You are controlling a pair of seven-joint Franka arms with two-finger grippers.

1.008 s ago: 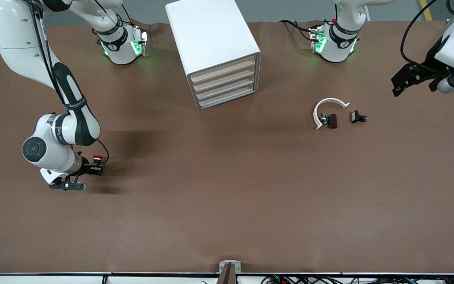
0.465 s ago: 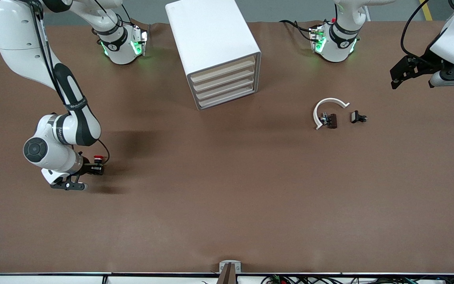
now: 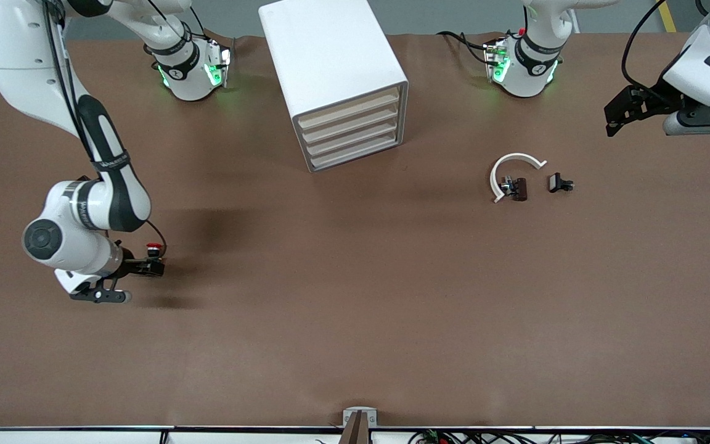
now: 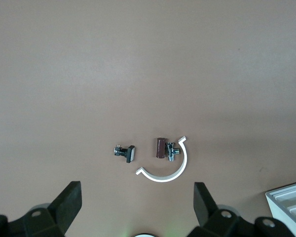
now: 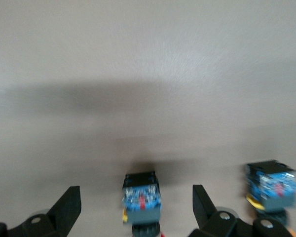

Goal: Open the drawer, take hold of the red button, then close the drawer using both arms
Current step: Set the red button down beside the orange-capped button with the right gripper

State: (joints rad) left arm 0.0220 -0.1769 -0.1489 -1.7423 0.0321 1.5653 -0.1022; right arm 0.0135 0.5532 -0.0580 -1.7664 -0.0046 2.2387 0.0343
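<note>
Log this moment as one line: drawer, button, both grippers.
drawer: shut | button: on table, right arm's end | right gripper: open beside button | left gripper: open, waiting over left arm's end

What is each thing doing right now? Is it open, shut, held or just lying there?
Drawer: shut, like the three below it.
Button: on the table, not held.
Right gripper: open, low beside the button.
Left gripper: open, empty, up over the left arm's end of the table.
White curved piece: lying loose on the table.
</note>
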